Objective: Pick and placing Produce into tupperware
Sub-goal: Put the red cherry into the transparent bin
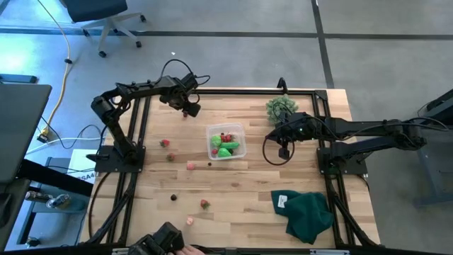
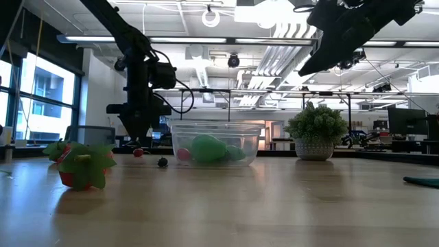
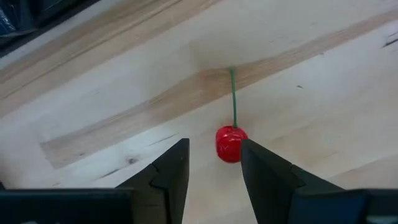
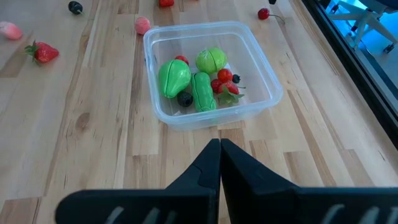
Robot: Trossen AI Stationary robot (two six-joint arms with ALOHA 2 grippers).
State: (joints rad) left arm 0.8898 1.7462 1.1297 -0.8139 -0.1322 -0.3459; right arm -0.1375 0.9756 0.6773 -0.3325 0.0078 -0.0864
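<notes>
The clear tupperware [image 1: 226, 142] [image 4: 211, 68] sits mid-table and holds green pieces, red berries and a dark berry. My left gripper [image 1: 190, 108] [image 3: 214, 158] is open, low over the far left of the table. Its fingertips stand on either side of a red cherry [image 3: 229, 144] [image 1: 185, 113] that lies on the wood with its green stem [image 3: 234, 99] pointing away. My right gripper [image 1: 284, 149] [image 4: 219, 146] is shut and hovers to the right of the tupperware. Loose produce lies on the table: a strawberry [image 1: 204, 204] [image 2: 79, 165], pink pieces [image 1: 190, 166] and dark berries [image 1: 174, 197].
A spiky potted plant [image 1: 281, 108] [image 2: 315, 134] stands at the far edge, behind my right arm. A dark green cloth [image 1: 308, 212] lies crumpled at the near right. Black frame rails [image 1: 134, 134] run along the table's sides. Bare wood shows between the tupperware and the near edge.
</notes>
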